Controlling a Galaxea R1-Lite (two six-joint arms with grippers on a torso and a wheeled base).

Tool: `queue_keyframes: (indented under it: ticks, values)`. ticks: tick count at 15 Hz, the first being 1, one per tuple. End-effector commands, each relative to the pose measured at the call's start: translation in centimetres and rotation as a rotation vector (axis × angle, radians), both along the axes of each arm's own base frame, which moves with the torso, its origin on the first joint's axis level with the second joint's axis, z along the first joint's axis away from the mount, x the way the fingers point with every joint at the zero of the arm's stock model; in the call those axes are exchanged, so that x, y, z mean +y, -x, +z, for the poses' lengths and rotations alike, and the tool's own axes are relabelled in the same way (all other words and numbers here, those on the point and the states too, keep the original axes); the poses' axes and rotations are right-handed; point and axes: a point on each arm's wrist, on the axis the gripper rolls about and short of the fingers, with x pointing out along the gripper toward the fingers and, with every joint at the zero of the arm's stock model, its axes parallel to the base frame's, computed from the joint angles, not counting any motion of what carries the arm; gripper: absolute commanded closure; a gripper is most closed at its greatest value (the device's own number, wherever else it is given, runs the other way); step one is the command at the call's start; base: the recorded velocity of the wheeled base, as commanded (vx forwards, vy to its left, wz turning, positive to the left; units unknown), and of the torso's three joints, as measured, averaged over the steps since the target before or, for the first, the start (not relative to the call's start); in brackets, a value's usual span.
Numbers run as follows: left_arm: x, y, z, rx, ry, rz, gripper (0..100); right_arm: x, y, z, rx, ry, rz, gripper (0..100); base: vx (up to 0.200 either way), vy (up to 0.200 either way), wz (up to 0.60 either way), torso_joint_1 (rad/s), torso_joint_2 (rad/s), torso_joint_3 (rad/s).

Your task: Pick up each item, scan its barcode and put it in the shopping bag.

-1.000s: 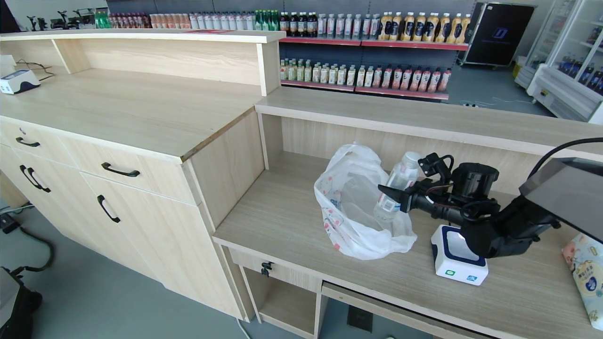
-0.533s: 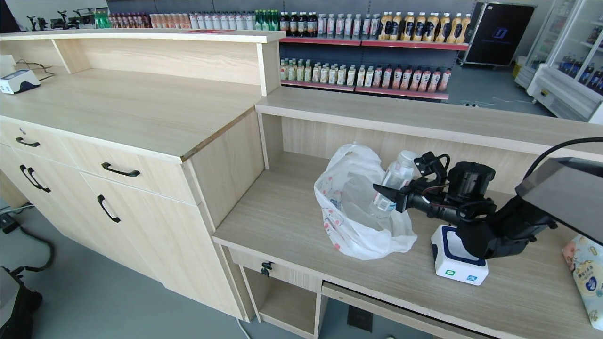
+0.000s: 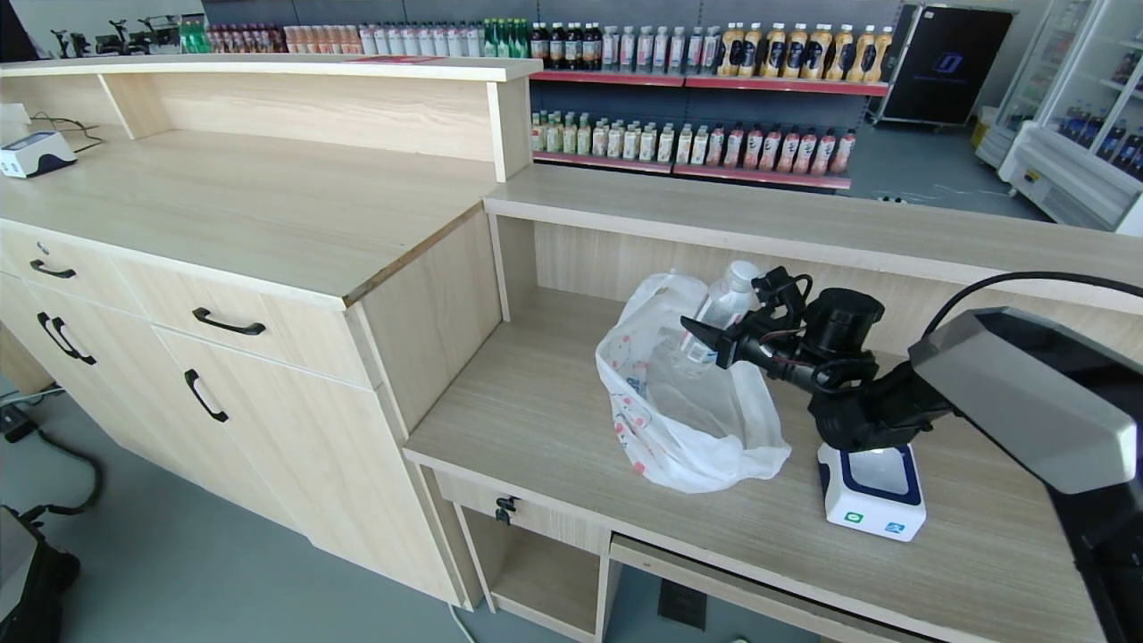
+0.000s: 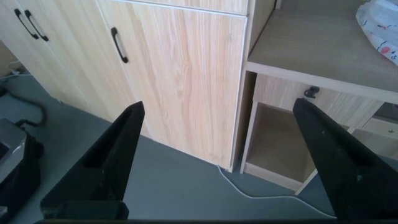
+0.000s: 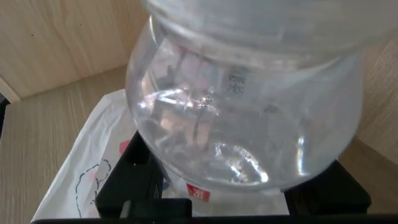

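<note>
Right end effector (image 3: pixel 728 323) is clamping a clear plastic water bottle (image 3: pixel 714 311) across its body, fingers closed on it. The bottle is hanging tilted over the mouth of the shopping bag (image 3: pixel 679 420), cap up, base pointing into the opening. Can't tell if the base is below the bag's rim yet.

Step looks like the drop-in.
- Be lowering base-first through the middle of the bag's opening, clear of the rim film.
- Be releasing only once the base is bearing on the bag's bottom.
- Back out upward, or the fingers are likely snagging a handle.

Bottle: smooth, round, see-through wall with a label band. Probably slippery and slightly squashy.
Bag: thin white film with pink print, crumpled and slumping with no frame, so it's likely folding if pushed.

The white-and-blue boxy scanner (image 3: pixel 871 487) is sitting just beside the bag, on the robot's right. Both are sitting on the flat wood-grain counter (image 3: pixel 536 411).

Left end effector (image 4: pixel 217 124) is spread wide, holding nothing, well apart from the bag, over the floor.
</note>
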Motion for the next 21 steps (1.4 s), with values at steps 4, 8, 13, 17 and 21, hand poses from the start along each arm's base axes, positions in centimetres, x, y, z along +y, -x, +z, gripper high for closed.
queue_keyframes:
  ticks: [4,8,13,17,21]
  values:
    - [0.0,0.0,0.0,0.0,0.0,0.001,0,0.8,-2.4,-3.6,0.004,0.002,0.006,100,0.0,0.0,0.0,0.0,0.0,0.0]
    - [0.0,0.0,0.0,0.001,0.0,0.001,0,0.6,-3.3,-4.2,0.022,0.009,-0.004,100,0.0,0.0,0.0,0.0,0.0,0.0]
    - [0.0,0.0,0.0,0.0,0.0,0.001,0,0.5,-3.5,-4.8,0.033,0.018,-0.008,100,0.0,0.0,0.0,0.0,0.0,0.0]
    - [0.0,0.0,0.0,0.0,0.0,0.001,0,-0.9,-2.9,-5.3,0.083,0.071,-0.034,100,0.0,0.0,0.0,0.0,0.0,0.0]
    - [0.0,0.0,0.0,0.0,0.0,0.001,0,-2.0,-3.1,-5.2,0.11,0.087,-0.057,100,0.0,0.0,0.0,0.0,0.0,0.0]
